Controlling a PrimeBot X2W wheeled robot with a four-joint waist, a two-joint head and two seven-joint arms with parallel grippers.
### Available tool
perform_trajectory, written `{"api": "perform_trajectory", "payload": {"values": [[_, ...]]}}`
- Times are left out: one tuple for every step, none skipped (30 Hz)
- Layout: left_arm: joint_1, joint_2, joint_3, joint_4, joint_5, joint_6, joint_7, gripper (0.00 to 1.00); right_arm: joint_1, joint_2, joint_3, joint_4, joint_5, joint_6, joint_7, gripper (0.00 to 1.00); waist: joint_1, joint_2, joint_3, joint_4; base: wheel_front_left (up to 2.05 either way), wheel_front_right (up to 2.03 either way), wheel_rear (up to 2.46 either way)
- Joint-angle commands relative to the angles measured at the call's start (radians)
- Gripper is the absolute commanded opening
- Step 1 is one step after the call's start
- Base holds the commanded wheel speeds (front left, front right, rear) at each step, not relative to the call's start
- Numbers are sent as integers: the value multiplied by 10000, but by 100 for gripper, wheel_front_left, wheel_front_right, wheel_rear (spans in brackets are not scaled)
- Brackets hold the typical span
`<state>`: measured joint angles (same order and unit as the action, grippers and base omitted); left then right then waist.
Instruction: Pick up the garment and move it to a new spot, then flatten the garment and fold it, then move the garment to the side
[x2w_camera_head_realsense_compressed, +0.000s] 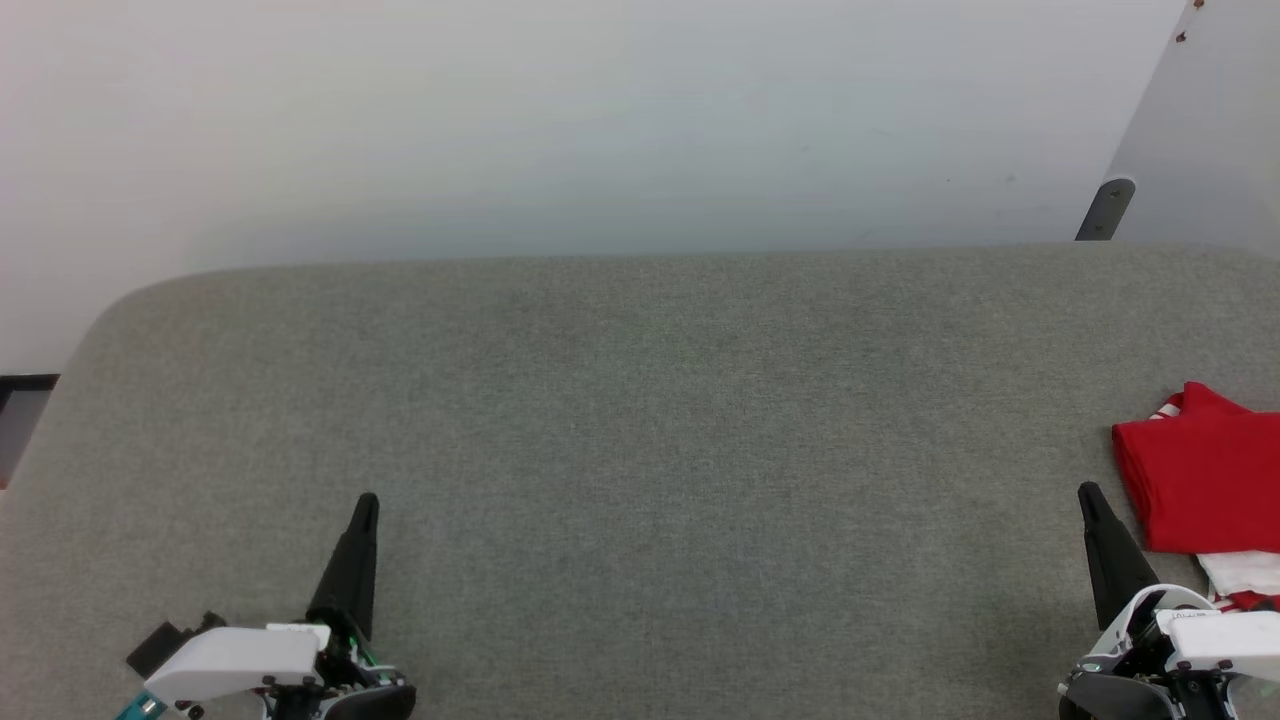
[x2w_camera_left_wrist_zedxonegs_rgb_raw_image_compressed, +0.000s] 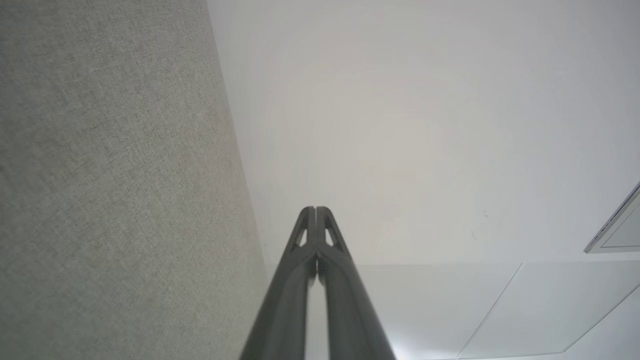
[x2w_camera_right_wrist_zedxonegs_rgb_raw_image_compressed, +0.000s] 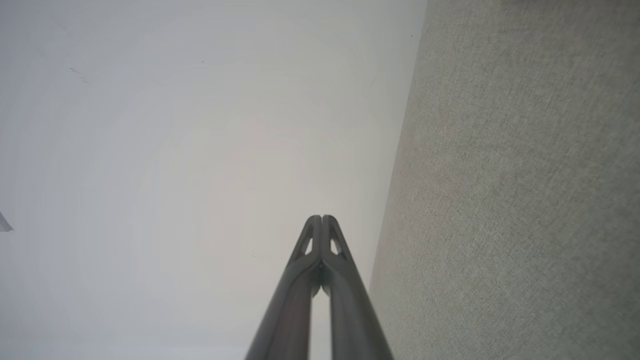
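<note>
The grey fabric-covered table (x2w_camera_head_realsense_compressed: 640, 450) spreads across the head view, its far edge meeting a pale wall. The garment (x2w_camera_head_realsense_compressed: 1200, 480) lies at the table's far right as a compact red bundle with a white panel and striped trim at its near end. It looks folded, though the picture's edge cuts it off, so its full outline cannot be judged. What shows of it runs roughly away from the robot.

The right gripper (x2w_camera_head_realsense_compressed: 1090, 495) is just beside it, with the garment to its right and slightly ahead. Its fingers are pressed together on nothing. The left gripper (x2w_camera_head_realsense_compressed: 366, 502), likewise clenched and empty, sits well apart at the lower left. Any further nudge sideways would fall to the right arm.
</note>
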<state>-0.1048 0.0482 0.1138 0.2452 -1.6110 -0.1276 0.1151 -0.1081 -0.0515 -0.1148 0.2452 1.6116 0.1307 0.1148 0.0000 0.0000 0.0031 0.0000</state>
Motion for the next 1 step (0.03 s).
{"api": "perform_trajectory", "payload": {"values": [[-101,2,12,10,-36,-58,13,0,-26,36,5,-2,28,0,10,0,0,0,0,0,0,0,0]]}}
